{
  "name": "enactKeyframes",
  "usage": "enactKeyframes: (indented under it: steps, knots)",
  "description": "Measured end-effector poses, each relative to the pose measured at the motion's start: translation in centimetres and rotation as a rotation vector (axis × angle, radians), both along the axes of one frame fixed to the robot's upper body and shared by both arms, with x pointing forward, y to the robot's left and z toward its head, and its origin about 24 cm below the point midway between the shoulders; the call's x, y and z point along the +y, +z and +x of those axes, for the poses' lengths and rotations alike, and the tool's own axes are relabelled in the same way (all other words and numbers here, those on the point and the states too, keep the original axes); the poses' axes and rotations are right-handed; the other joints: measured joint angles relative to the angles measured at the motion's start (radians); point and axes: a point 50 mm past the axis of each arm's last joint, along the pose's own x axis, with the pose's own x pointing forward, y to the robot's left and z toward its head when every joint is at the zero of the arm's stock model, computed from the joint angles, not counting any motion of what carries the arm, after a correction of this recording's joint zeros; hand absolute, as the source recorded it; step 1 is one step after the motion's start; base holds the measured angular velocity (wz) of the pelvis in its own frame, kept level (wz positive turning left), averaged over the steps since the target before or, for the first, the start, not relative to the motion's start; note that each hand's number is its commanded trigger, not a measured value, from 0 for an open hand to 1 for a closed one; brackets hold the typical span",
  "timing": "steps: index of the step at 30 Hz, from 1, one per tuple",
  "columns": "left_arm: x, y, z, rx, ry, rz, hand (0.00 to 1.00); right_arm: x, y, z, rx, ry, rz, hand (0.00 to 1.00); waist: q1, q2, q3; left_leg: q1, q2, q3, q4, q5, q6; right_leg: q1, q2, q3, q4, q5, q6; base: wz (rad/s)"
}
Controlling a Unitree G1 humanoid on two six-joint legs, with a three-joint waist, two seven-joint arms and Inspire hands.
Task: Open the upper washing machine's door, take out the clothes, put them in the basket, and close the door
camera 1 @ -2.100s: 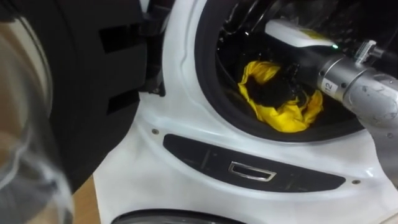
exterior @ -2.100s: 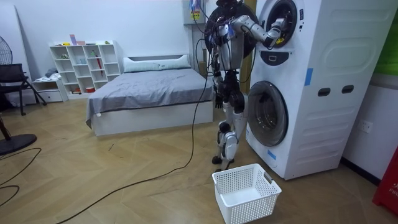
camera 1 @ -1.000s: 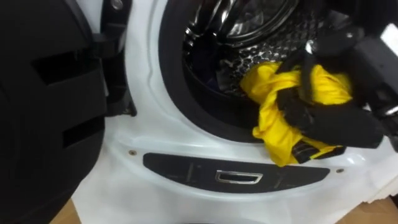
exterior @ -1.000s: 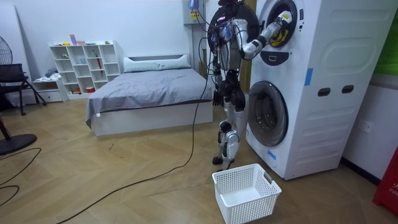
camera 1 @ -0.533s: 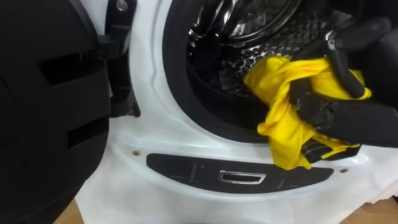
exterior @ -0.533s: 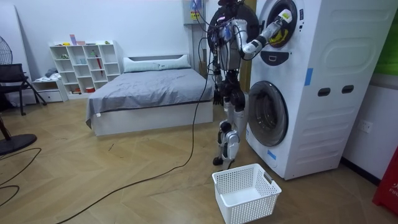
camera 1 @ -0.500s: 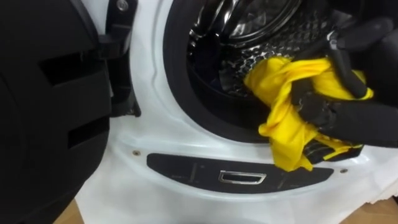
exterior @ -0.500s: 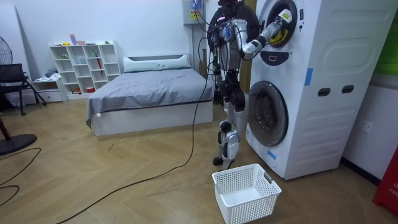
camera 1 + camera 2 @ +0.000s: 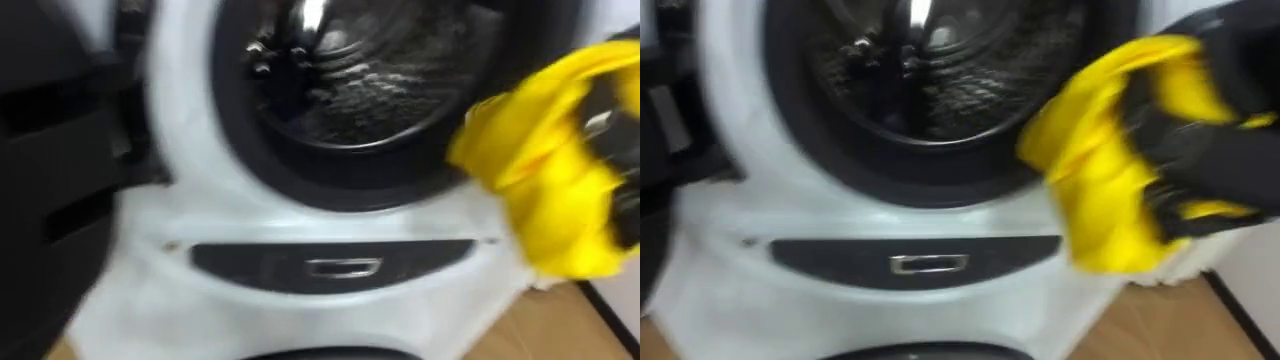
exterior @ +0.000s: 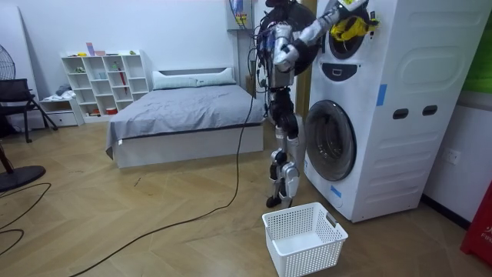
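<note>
The white washing machine tower (image 10: 400, 115) fills the room view's right side, one machine stacked on another. The robot stands upright on the wooden floor (image 10: 154, 223) directly before the tower, facing it, with its right arm raised to the upper machine. Behind the robot a bed (image 10: 184, 115) with a grey cover stands along the far wall, and a white shelf unit (image 10: 104, 81) is further toward the room view's left.

In the eye views the upper machine's black door (image 9: 50, 180) hangs open at the left. The round drum opening (image 9: 340, 80) shows perforated metal inside. A dark panel (image 9: 330, 266) with a small metal handle sits in the white front just below the opening.

A white plastic basket (image 10: 311, 260) stands on the floor near the robot's feet, in front of the lower machine.

The yellow garment (image 9: 1100, 190) is outside the drum, in the air before the right rim of the opening, with folds drooping down over the white front. The right hand (image 9: 1205, 150) clutches it, black fingers curled tightly round the bunched cloth.
</note>
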Motion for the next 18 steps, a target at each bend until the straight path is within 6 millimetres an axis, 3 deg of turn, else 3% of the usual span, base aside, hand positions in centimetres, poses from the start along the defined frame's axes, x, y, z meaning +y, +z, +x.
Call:
enactKeyframes:
  steps: [3, 4, 7, 16, 18]
  knots:
    - [-0.1, -0.1, -0.3, 0.008, 0.001, -0.020, 0.00, -1.9, -0.3, -0.1, -0.016, -0.121, 0.073, 1.00, -0.069, -0.006, 0.0018, 0.001, 0.013, 0.037, 0.012, -0.004, -0.008, -0.009, 0.007, 0.002, 0.002, 0.002, -0.003, -0.47]
    - [-0.1, -0.1, -0.2, 0.006, -0.001, -0.029, 0.00, -2.4, -0.4, -0.2, -0.024, -0.157, 0.096, 1.00, -0.089, -0.008, -0.0020, 0.002, 0.018, 0.050, 0.013, 0.002, -0.020, -0.014, 0.008, 0.004, 0.002, 0.004, -0.005, -0.34]
    - [-0.1, -0.1, 0.3, -0.014, -0.007, -0.046, 0.00, -2.9, -0.6, -0.3, -0.035, -0.207, 0.137, 1.00, -0.112, -0.005, -0.0033, 0.007, 0.026, 0.060, 0.015, 0.008, -0.030, -0.017, 0.023, 0.008, 0.001, 0.006, -0.014, -0.31]
    - [0.6, 0.2, -1.0, 0.003, 0.004, -0.031, 0.00, -4.2, -2.1, -0.6, 0.026, -0.295, 0.173, 1.00, -0.084, -0.027, -0.0061, 0.017, 0.045, 0.072, 0.018, 0.009, -0.053, -0.016, 0.043, 0.011, -0.002, 0.009, -0.033, -0.05]
    - [0.9, 0.3, -1.6, 0.019, 0.005, -0.022, 0.00, -4.5, -2.7, -0.4, 0.060, -0.303, 0.176, 1.00, -0.080, -0.035, -0.0028, 0.018, 0.049, 0.073, 0.019, 0.007, -0.058, -0.016, 0.045, 0.001, -0.003, 0.006, -0.037, 0.00]
